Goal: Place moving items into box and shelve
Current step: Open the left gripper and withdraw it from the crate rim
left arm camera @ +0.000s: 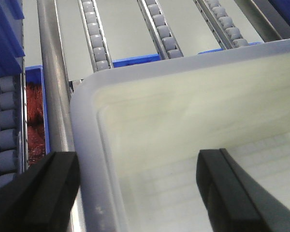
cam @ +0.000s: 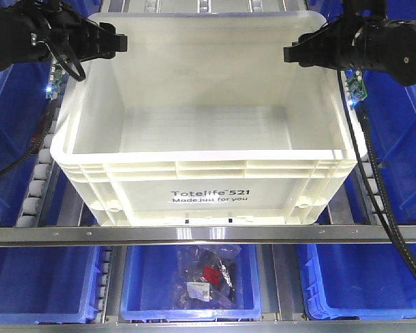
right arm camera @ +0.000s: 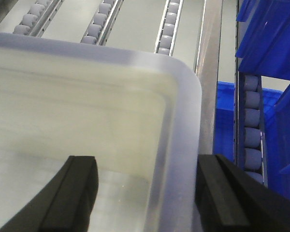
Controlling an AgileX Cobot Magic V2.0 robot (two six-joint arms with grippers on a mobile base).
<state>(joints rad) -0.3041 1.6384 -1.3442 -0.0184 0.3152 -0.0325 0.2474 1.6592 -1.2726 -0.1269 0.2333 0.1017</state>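
A metal flow rack with grey roller tracks (left arm camera: pixel 97 38) fills the scene, with blue plastic bins (cam: pixel 187 284) on the level below and to both sides; the middle lower bin holds a clear bag of dark parts with a red patch (cam: pixel 206 277). On the roller level sits the box (cam: pixel 208 198), a large white ribbed crate with "Totelife 521 Made just for you" printed in black on its front wall. What shows of its interior is bare; no plush toys are visible in any view. The left gripper (cam: pixel 118 43) sits at the box's far left corner, its jaws apart and straddling the white rim, one finger (left arm camera: pixel 43 193) outside the wall and the other inside. The right gripper (cam: pixel 291 53) is placed likewise at the far right corner, jaws apart, with one finger (right arm camera: pixel 70 198) inside the box and the other outside the rim. Whether the pads touch the wall cannot be told.
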